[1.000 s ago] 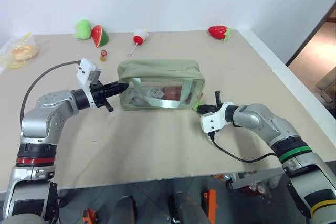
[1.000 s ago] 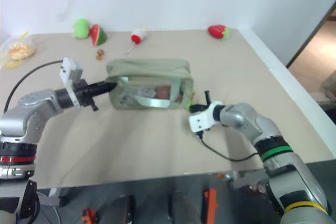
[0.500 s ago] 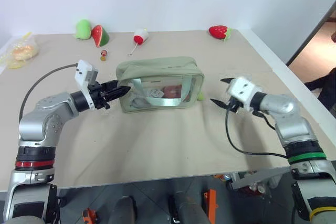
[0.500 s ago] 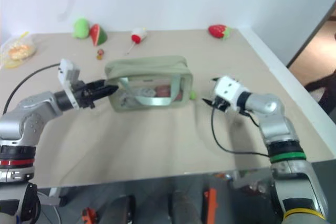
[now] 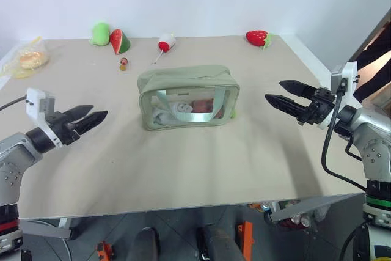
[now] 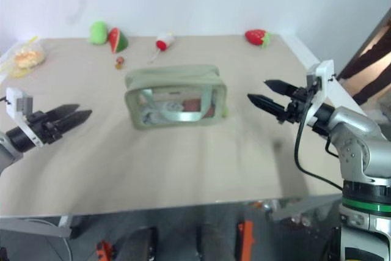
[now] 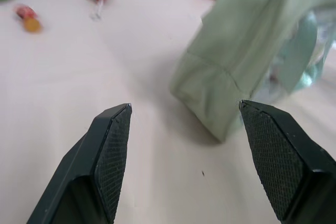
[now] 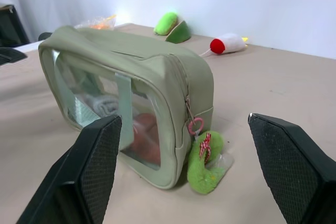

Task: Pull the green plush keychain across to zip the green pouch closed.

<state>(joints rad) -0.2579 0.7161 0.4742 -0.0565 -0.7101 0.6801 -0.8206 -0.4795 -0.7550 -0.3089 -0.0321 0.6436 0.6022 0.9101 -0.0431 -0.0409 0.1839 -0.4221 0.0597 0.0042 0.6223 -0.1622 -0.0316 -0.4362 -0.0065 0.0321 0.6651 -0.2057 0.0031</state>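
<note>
The green pouch stands upright near the middle of the beige desk, its clear side panel facing the near edge and its pale strap handle lying against that panel. Its top zipper looks drawn shut along the length that shows. The green plush keychain hangs from a pink ring at the pouch's right end and rests on the desk just beside the lower right corner, touching the pouch wall. The left gripper hovers over the desk well to the left of the pouch, its two black fingers spread wide with nothing between them. The right gripper hovers well to the right of the pouch, pointing toward it, fingers likewise spread wide and empty. Along the far edge of the desk lie a light-green plush blob and a watermelon-slice plush side by side, a red-and-white plush with a cord, and a strawberry plush at the far right. A small figurine sits nearer than the watermelon slice, and a clear bag with something yellow lies at the far left.
</note>
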